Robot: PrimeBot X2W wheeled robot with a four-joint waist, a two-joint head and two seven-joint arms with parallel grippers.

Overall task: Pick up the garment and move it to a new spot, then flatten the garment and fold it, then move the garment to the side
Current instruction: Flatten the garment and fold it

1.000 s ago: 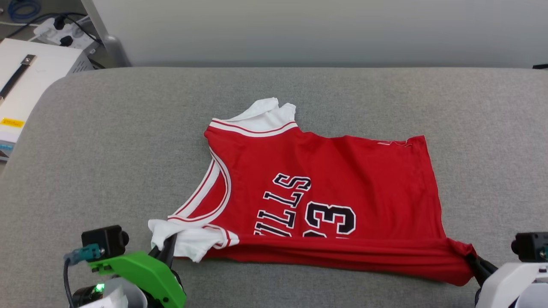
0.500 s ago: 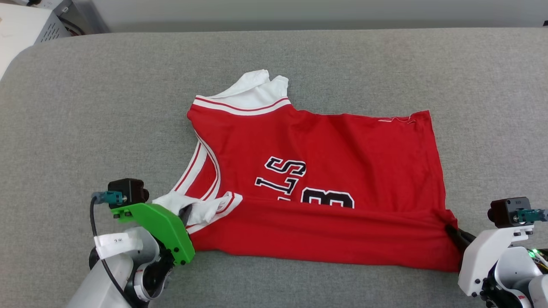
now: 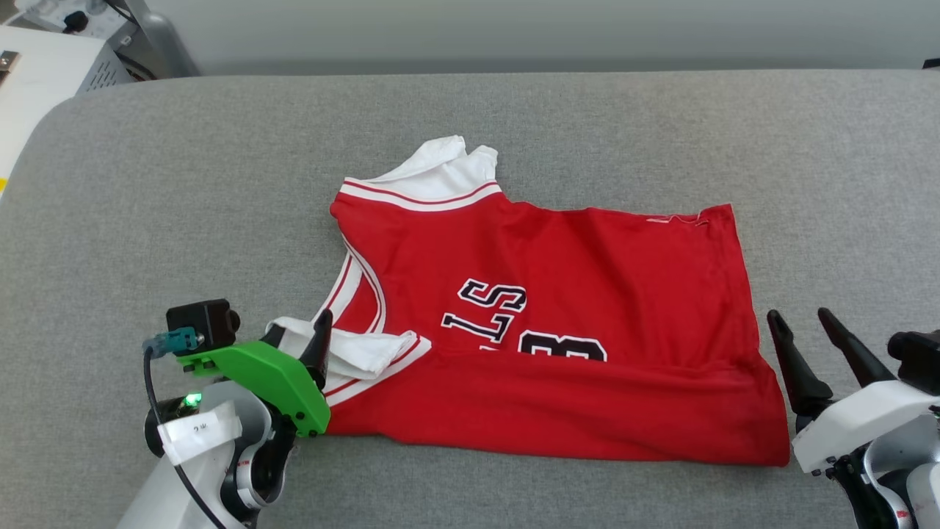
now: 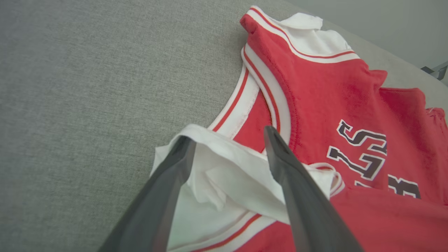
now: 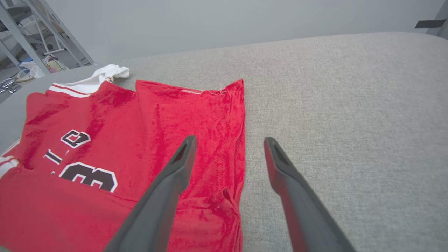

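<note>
Red-and-white cloth jersey (image 3: 558, 308) mid-frame, lower edge folded over. Left gripper (image 3: 297, 328), right gripper (image 3: 797, 314) at fold's ends, jaws spread, empty: fold looks laid.

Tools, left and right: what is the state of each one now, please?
Left tool: open around the white sleeve of the garment, not clamping it.
Right tool: open, holding nothing, beside the garment's edge.

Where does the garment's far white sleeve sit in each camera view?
Head view: the far white sleeve sits upper centre, at the garment's far-left corner.
Left wrist view: the sleeve is at the top, right of centre.
Right wrist view: the sleeve is upper left.
Shared landmark: the black lettering on the red front.
</note>
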